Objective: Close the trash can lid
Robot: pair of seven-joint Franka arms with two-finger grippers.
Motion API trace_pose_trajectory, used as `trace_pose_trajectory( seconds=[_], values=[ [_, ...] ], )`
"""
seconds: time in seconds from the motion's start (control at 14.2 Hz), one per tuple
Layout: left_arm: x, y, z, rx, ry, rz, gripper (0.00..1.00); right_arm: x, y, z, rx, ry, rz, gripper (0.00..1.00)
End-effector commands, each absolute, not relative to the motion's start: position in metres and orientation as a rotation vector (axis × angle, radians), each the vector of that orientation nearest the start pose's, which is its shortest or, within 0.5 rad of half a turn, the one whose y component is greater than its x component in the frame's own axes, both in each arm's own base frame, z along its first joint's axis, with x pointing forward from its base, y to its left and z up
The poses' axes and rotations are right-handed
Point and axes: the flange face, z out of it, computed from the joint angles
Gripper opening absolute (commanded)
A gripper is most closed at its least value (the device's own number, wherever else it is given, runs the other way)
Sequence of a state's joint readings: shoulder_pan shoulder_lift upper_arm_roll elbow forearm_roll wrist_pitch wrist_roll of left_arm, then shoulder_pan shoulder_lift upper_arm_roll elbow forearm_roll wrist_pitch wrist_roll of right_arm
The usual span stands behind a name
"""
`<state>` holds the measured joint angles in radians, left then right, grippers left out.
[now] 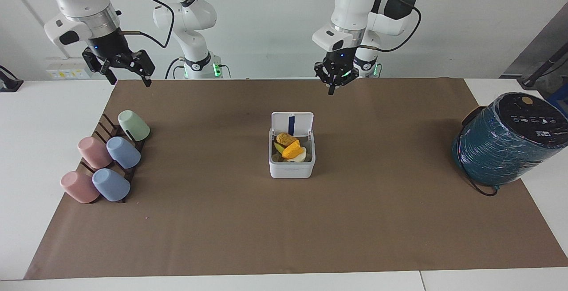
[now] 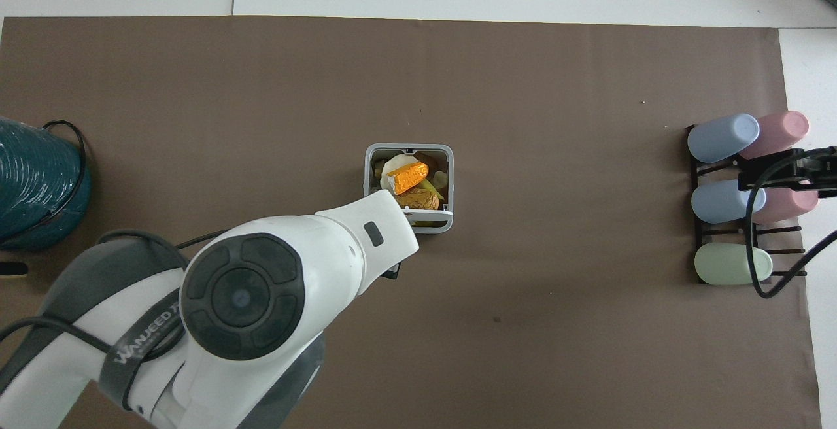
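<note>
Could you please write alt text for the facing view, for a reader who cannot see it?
A small white trash can full of food scraps stands on a brown mat with its lid upright and open. The left gripper hangs in the air above the mat, not touching the lid; the right gripper waits, open, near a rack of cups.

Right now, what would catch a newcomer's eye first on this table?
The small white trash can at mid-table, its lid standing open over orange and yellow scraps. The left gripper hangs in the air on the robots' side of it. The right gripper waits over the cup rack's end.
</note>
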<state>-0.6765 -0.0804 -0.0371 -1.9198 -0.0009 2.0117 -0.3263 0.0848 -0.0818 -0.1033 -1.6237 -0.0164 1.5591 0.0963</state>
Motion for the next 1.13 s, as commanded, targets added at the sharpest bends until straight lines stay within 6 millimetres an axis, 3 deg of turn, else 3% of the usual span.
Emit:
trace_pose_trajectory(
  seconds=[0.0,0.56,0.99,1.06],
  values=[
    [0.425,-0.387,0.518,-3.179,0.614,-0.313,0.0,0.522,-0.013,0.646,-3.144,0.198,-0.019,1.0],
    [0.478,-0.379,0.5,-3.232,0.542,-0.576,0.0,0.522,-0.013,0.646,-3.144,0.198,-0.019,1.0],
    [0.504,-0.377,0.466,-3.239,0.511,-0.639,0.0,0.522,-0.013,0.646,-3.144,0.198,-0.019,1.0],
    [0.509,-0.379,0.453,-3.241,0.503,-0.641,0.0,0.522,-0.013,0.646,-3.144,0.198,-0.019,1.0]
  ],
)
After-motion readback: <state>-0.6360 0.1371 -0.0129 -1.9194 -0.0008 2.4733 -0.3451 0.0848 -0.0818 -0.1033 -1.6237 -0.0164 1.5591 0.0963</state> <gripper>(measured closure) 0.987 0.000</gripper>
